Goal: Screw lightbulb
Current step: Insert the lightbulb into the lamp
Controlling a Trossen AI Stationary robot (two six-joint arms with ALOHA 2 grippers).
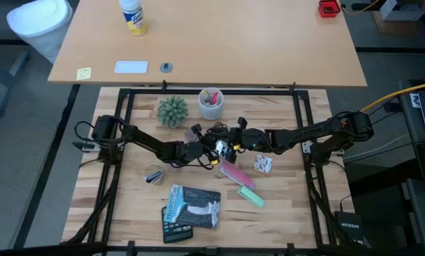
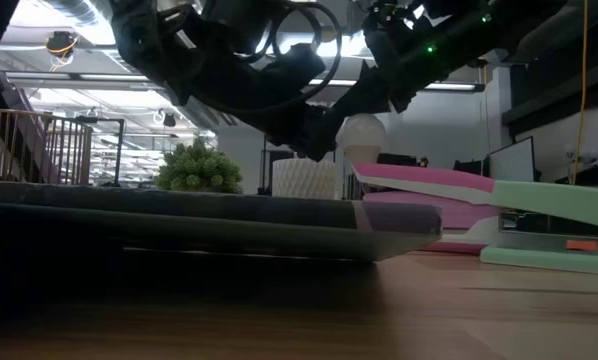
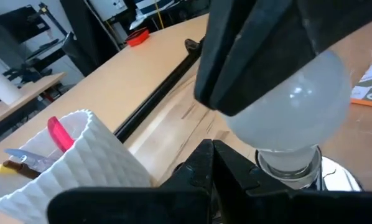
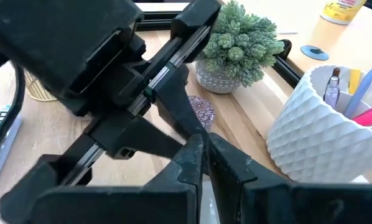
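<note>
the left gripper [image 1: 198,151], fingers clenched empty, sits mid-tabletop beside the lightbulb [image 3: 292,112]. the bulb stands base-down in its silvery fixture [image 3: 335,177]. light, slippery, fragile glass: hold the dome gently. right gripper [image 1: 235,140] fingers are nearly shut beside it.

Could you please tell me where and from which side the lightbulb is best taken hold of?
Probably the frosted globe of the lightbulb, around its widest part, coming from above: its screw base points down into the shiny fixture, leaving only the globe free. The right tool is at the globe; the left tool, shut, waits beside the base.
</note>
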